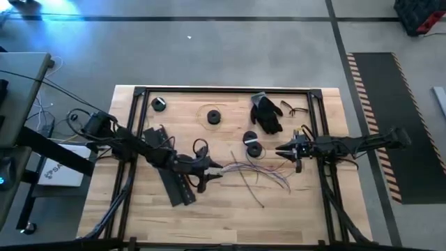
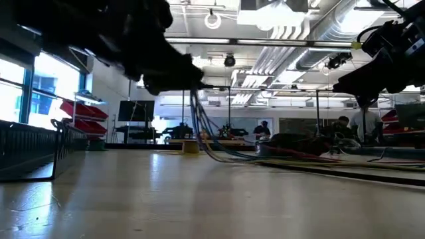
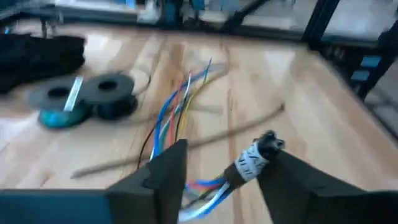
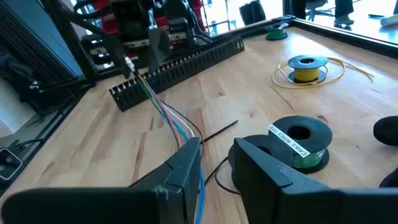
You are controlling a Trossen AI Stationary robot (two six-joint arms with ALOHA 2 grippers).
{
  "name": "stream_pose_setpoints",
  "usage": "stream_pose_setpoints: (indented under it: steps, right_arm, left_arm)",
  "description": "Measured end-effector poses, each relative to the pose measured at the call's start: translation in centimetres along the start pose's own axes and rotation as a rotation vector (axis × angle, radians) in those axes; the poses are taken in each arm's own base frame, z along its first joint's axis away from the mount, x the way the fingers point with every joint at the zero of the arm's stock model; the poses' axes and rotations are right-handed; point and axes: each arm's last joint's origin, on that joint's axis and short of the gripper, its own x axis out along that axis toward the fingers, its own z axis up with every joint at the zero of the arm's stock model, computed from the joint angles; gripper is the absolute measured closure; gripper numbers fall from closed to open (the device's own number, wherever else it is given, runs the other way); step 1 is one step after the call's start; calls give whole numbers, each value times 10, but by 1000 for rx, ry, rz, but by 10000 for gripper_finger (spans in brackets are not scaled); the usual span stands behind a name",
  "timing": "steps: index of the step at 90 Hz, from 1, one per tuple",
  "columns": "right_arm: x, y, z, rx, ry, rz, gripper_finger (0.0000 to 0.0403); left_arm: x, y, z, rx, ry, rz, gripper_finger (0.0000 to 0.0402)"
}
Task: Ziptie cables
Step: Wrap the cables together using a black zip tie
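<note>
The cables [image 1: 258, 171] are a loose bundle of thin whitish, blue and purplish wires lying fanned across the middle of the table. One end is lifted by my left gripper [image 1: 212, 169], which is shut on it just right of the black duct [image 1: 174, 185]. In the low view the wires [image 2: 202, 126] hang from that gripper and curve down onto the wood. My right gripper [image 1: 284, 150] hovers open over the bundle's other end, nothing between its fingers [image 4: 186, 165]; the wires [image 4: 171, 118] run beneath it. My left gripper holds the bundle near its white-taped end [image 3: 249, 165], which pokes out between the two fingers beside a small dark plug [image 3: 268, 142]. The fingers point toward the table's right edge, slanting down. The held end is lifted clear; the rest droops slack onto the table.
Black spools lie at the back left [image 1: 159, 104], back middle [image 1: 212, 116] and centre [image 1: 253, 144]. A black glove [image 1: 267, 113] and glasses [image 1: 294, 109] lie at the back right. A black frame [image 1: 230, 90] rims the table. Bare wood shows along the near edge.
</note>
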Motion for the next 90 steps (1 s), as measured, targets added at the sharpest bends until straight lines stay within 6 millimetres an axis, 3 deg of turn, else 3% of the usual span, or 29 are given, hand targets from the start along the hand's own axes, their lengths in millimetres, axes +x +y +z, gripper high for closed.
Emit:
stream_pose_setpoints:
  steps: [26,40,52,69,90]
  right_arm:
    - [0,0,0,0,0,0,320]
    - [0,0,0,-84,-4,-12,320]
    - [0,-1,2,-61,-30,-41,320]
    - [-1,0,11,323,-134,-34,320]
    - [1,14,17,489,-131,183,320]
  left_arm:
    - [-53,8,30,-23,14,80,197]
    - [-66,12,35,-135,4,121,197]
    - [-61,12,31,-223,13,151,197]
    - [-40,9,14,-285,65,175,197]
    - [-7,2,-2,-321,24,118,197]
